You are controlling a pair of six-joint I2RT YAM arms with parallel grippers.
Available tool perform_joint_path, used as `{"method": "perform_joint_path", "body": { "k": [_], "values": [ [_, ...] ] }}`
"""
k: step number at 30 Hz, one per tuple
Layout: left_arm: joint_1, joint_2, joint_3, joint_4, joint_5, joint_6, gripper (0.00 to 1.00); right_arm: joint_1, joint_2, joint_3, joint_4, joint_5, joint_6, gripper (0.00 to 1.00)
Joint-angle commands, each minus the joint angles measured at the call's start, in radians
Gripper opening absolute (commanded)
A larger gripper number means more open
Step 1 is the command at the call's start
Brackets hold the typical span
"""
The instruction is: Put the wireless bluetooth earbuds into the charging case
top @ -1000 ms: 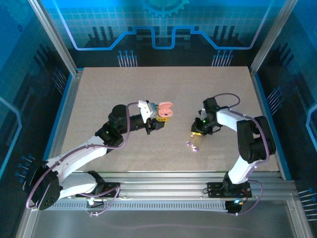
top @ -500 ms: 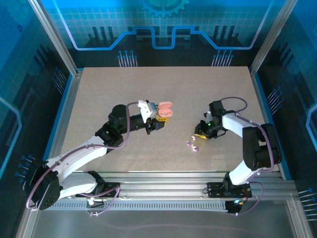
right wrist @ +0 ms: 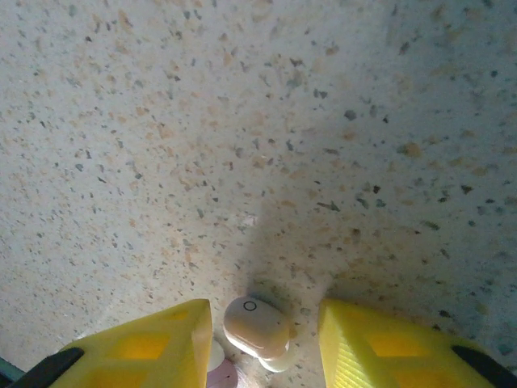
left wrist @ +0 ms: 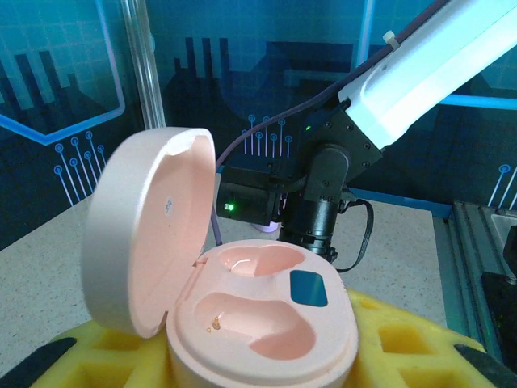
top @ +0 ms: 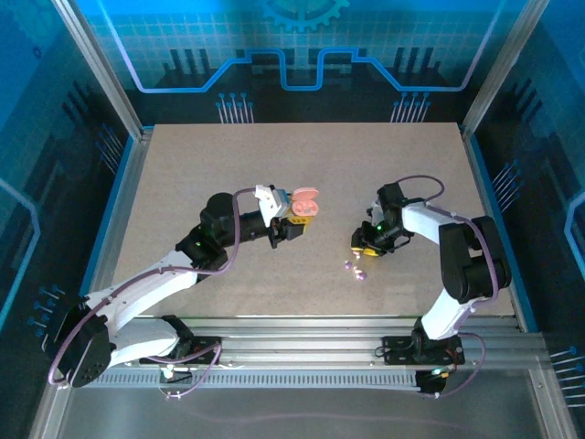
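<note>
My left gripper (top: 294, 218) is shut on the pink charging case (top: 304, 203), held above the table left of centre. In the left wrist view the case (left wrist: 266, 323) sits between yellow fingers (left wrist: 404, 339) with its lid (left wrist: 145, 226) swung up, and both moulded wells are bare. My right gripper (top: 363, 245) is low over the table, open. Between its yellow fingers (right wrist: 137, 347) a pinkish earbud (right wrist: 257, 326) lies on the table, touching neither pad. A lilac earbud (right wrist: 222, 376) peeks out beside the left finger. One more lilac earbud lies just below that gripper.
The speckled tabletop (top: 228, 155) is bounded by blue-lit metal frame rails (top: 119, 174) on the left, right and front. The right arm's wrist (left wrist: 323, 186) shows beyond the case in the left wrist view.
The right gripper's jaws have spread apart around the pinkish earbud, and its wrist has shifted a little. The left arm and the case have not moved.
</note>
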State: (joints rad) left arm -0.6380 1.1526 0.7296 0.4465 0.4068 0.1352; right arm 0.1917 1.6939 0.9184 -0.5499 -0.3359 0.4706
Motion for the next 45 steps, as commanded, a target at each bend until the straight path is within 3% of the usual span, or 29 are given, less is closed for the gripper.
{"method": "perform_joint_path", "body": {
  "k": [1,13,32,34,41,45],
  "values": [
    [-0.008,-0.014,0.022,0.003,-0.002,-0.005,0.38,0.021,0.015,0.004,-0.018,-0.043,-0.004,0.40],
    [-0.007,-0.006,0.022,0.009,0.002,-0.009,0.38,0.075,0.009,0.004,0.027,-0.161,-0.010,0.33],
    [-0.007,-0.024,0.010,0.004,-0.009,-0.005,0.38,0.163,0.008,0.048,-0.091,-0.158,-0.044,0.32],
    [-0.007,-0.026,0.009,0.004,-0.008,-0.006,0.38,0.177,0.002,0.066,-0.107,-0.142,-0.050,0.32],
    [-0.006,-0.049,-0.003,0.009,-0.033,0.003,0.38,0.213,-0.022,0.171,-0.233,0.088,-0.112,0.32],
    [-0.008,-0.073,-0.010,0.003,-0.057,0.017,0.38,0.230,0.019,0.230,-0.287,0.116,-0.173,0.33]
  ]
}}
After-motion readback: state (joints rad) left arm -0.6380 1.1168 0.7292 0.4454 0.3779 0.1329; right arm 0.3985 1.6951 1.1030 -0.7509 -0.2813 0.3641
